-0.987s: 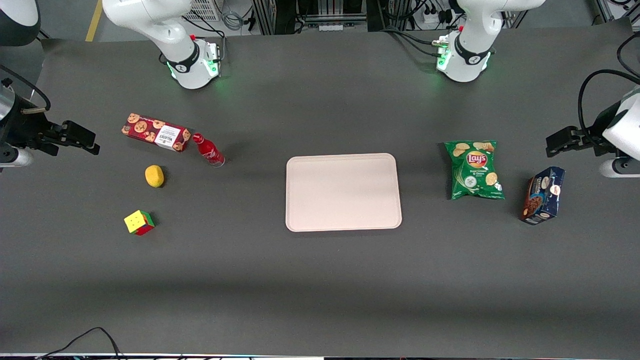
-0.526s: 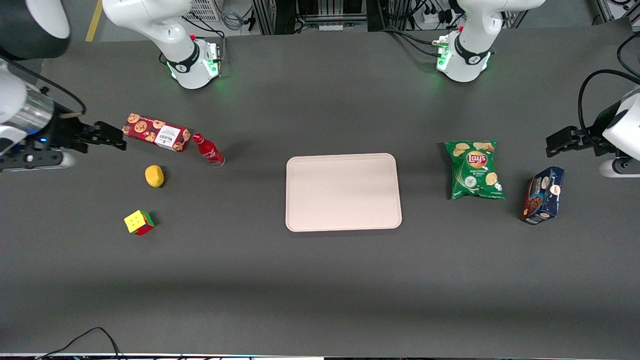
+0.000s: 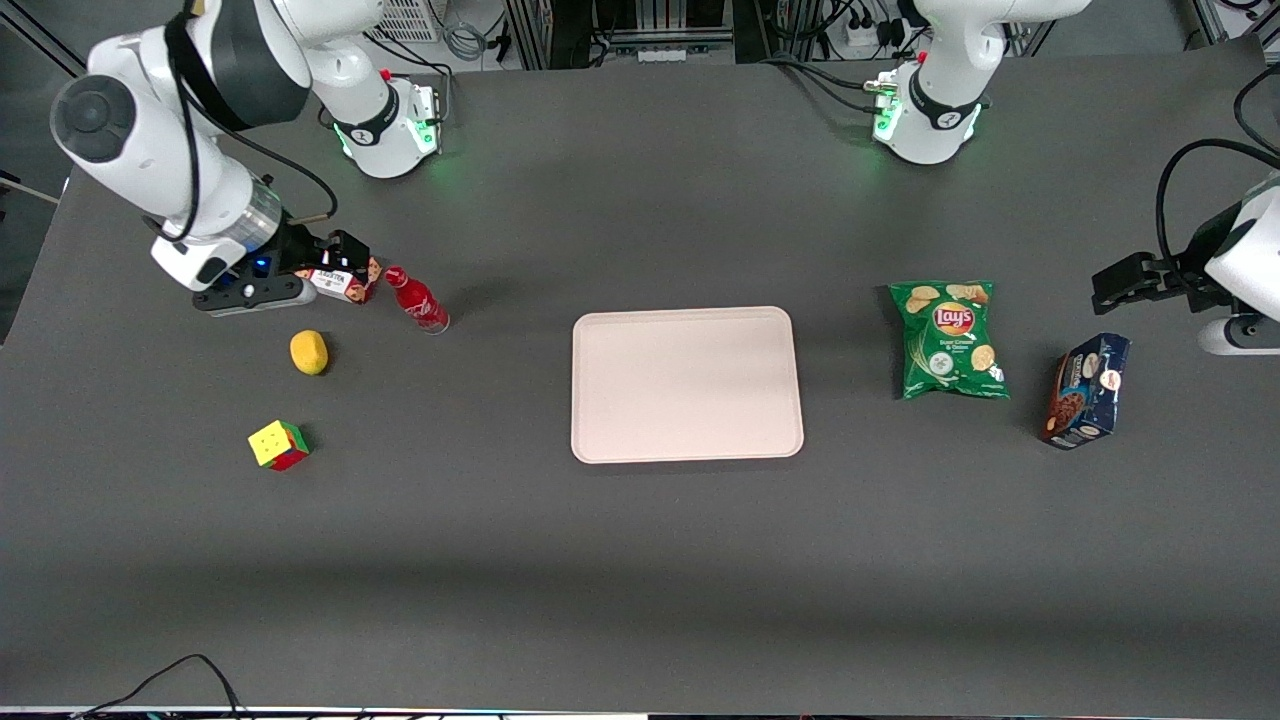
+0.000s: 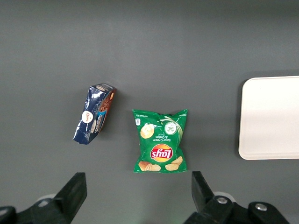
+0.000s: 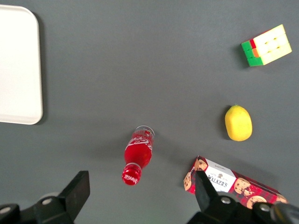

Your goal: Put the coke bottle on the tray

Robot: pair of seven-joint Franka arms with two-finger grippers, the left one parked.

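The coke bottle (image 3: 417, 299) lies on its side on the dark table, a small red bottle with a red cap, beside the red cookie box (image 3: 340, 280). It shows from above in the right wrist view (image 5: 137, 155). The pale pinkish-beige tray (image 3: 685, 384) lies flat at the middle of the table; its corner shows in the right wrist view (image 5: 18, 65). My right gripper (image 3: 345, 262) hangs above the cookie box, close beside the bottle, open and empty. In the right wrist view the gripper (image 5: 142, 193) has its fingers wide apart, with the bottle cap between them below.
A yellow lemon (image 3: 309, 352) and a colour cube (image 3: 278, 445) lie nearer the front camera than the cookie box. A green Lay's bag (image 3: 948, 340) and a dark blue box (image 3: 1086, 390) lie toward the parked arm's end.
My right arm has swung in from the table's edge over the cookie box, toward the bottle. The bottle, the tray and the other things have not moved.
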